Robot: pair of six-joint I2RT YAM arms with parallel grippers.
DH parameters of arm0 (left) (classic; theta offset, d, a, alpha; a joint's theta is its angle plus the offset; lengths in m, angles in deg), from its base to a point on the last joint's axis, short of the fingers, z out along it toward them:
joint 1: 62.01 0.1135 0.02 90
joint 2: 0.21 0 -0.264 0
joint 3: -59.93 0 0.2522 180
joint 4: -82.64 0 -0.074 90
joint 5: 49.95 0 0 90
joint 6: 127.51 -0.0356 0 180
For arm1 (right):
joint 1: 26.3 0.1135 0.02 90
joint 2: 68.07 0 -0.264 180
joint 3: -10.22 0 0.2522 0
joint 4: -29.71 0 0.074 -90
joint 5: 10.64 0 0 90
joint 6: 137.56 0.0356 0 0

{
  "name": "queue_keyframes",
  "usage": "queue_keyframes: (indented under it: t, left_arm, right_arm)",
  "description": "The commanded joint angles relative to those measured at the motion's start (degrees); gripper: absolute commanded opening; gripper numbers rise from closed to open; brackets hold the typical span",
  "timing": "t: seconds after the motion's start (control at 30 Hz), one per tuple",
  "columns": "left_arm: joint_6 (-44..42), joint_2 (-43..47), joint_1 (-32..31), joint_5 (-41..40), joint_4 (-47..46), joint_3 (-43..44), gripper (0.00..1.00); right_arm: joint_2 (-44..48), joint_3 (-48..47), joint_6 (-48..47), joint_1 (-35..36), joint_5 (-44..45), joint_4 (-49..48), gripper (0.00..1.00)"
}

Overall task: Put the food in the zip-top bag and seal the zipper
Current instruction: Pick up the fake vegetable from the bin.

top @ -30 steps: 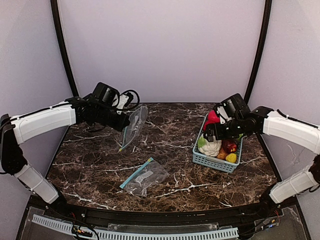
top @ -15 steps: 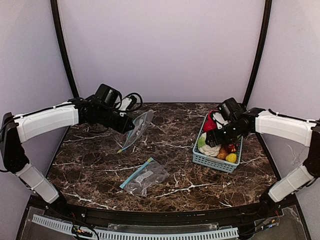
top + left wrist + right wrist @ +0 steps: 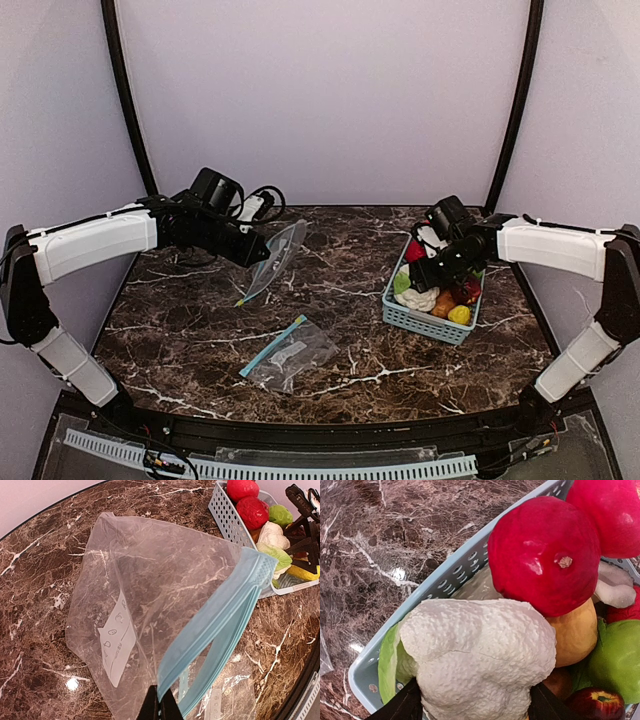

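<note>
My left gripper is shut on the blue zipper edge of a clear zip-top bag and holds it above the table at the back left. In the left wrist view the bag hangs from my gripper with its mouth slightly parted. My right gripper is down in the light-blue basket. Its open jaws stand on either side of the white cauliflower, which rests in the basket. My right gripper sits low in the right wrist view. A red apple lies to the right of the cauliflower.
The basket also holds a second red fruit, an orange piece, a green piece and a yellow piece. A second clear zip-top bag lies flat on the marble table's middle front.
My right gripper has moved down and slightly left into the basket, around the cauliflower. My left gripper has shifted a little right with the bag in it.
</note>
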Motion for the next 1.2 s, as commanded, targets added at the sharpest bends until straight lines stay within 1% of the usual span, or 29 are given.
queue_keyframes:
  t: [0.0,0.13,0.17,0.3,0.4,0.53,0.7,0.87,1.07,1.17]
  left_arm:
    - [0.0,0.3,0.2,0.7,-0.2,0.0,0.01]
    - [-0.1,0.3,0.2,0.6,-0.2,0.1,0.01]
    - [-0.1,0.2,0.2,0.6,-0.2,0.1,0.01]
    - [-0.2,0.2,0.2,0.7,-0.2,0.1,0.01]
    - [-0.1,0.2,0.2,0.8,-0.2,0.1,0.01]
    - [0.0,0.3,0.2,0.9,-0.2,0.1,0.01]
    - [0.1,0.5,0.2,1.0,-0.4,0.0,0.01]
    - [1.1,0.9,0.3,2.2,-1.1,-0.1,0.01]
    - [5.6,0.7,0.5,8.2,-3.0,1.7,0.01]
    - [10.9,0.2,0.5,14.3,-5.4,2.5,0.01]
  right_arm:
    - [-1.8,-0.3,-0.2,-0.4,1.5,-1.3,0.62]
    - [-1.9,0.0,0.1,-0.4,1.6,-1.6,0.45]
    - [-1.8,0.0,0.2,-0.4,1.6,-1.6,0.39]
    - [-1.6,0.2,0.6,-0.4,1.7,-1.6,0.22]
    - [-0.9,0.4,1.0,-0.4,2.2,-1.6,0.11]
    - [0.9,0.6,1.5,-0.4,2.4,-1.6,0.00]
    - [4.4,0.3,2.7,-0.4,2.2,-1.2,0.00]
    - [10.1,-0.1,3.5,-0.4,-0.2,-1.2,0.00]
    - [17.1,-0.8,3.5,-0.4,-6.3,-2.6,0.00]
    - [21.4,-0.7,3.0,-0.3,-11.6,-4.9,0.00]
